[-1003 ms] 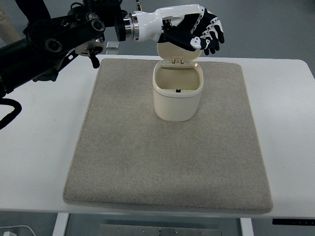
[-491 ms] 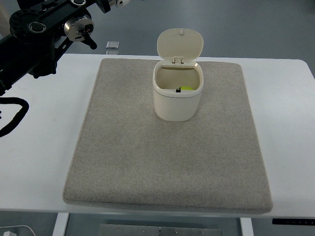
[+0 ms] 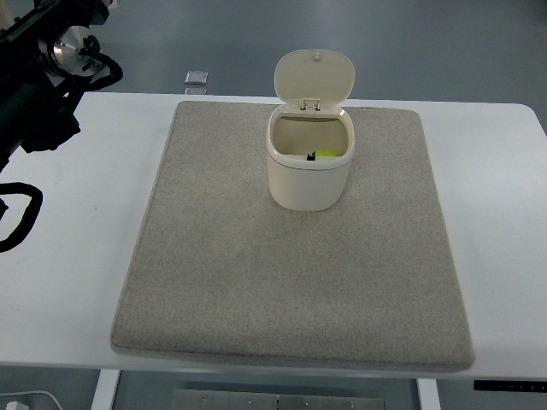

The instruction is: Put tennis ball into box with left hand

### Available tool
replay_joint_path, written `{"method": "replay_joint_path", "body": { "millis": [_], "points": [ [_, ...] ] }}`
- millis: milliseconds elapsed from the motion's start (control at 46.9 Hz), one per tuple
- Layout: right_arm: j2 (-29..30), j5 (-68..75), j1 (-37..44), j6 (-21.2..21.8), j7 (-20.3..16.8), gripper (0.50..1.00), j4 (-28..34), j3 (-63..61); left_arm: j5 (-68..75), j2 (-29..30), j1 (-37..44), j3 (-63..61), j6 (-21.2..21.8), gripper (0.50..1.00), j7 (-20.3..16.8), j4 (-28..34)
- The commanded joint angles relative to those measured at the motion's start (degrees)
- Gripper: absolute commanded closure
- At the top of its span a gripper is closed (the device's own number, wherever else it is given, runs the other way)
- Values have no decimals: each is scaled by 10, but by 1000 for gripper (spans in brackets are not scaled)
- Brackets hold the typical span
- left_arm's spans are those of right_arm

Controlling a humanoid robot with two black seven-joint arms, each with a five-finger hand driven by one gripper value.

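- Nearest me, a grey felt mat (image 3: 291, 273) lies flat on the white table (image 3: 60, 282), covering most of the middle of it.
- On the far half of that mat stands the cream box (image 3: 309, 175), upright, with bare mat all around it.
- Inside the box, low against the near right of its inner wall, a sliver of the yellow-green tennis ball (image 3: 324, 155) shows, with a small dark spot just to its left.
- Behind the opening, the hinged lid (image 3: 314, 79) stands tipped back and open.
- At the far left corner, my left arm (image 3: 38, 94) shows only as black links, a metal joint and a loop of cable; my left hand is out of view, so I cannot tell how its fingers stand.
- Beyond the table's far edge, a small pale object (image 3: 196, 77) lies on the grey floor.
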State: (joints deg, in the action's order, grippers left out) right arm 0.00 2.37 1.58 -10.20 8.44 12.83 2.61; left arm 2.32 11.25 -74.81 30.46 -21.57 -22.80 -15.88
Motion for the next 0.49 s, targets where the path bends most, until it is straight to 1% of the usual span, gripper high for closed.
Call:
{"method": "replay_joint_path", "body": {
  "millis": [0,64,171,277,469],
  "points": [
    [0,0,0,0,0,562,0,-1,-2,0,18,9,-7,694,-16,5],
    [0,0,0,0,0,562,0,-1,-3,0,34,21,-19,697,-28,6],
    [0,0,0,0,0,562,0,0,-4,-8,50,43,-23,699,-38,13],
    [0,0,0,0,0,562,0,0,-5,-18,62,63,-27,699,-41,38],
    [0,0,0,0,0,562,0,-1,-4,-43,91,74,-19,699,-42,47]
  ]
}}
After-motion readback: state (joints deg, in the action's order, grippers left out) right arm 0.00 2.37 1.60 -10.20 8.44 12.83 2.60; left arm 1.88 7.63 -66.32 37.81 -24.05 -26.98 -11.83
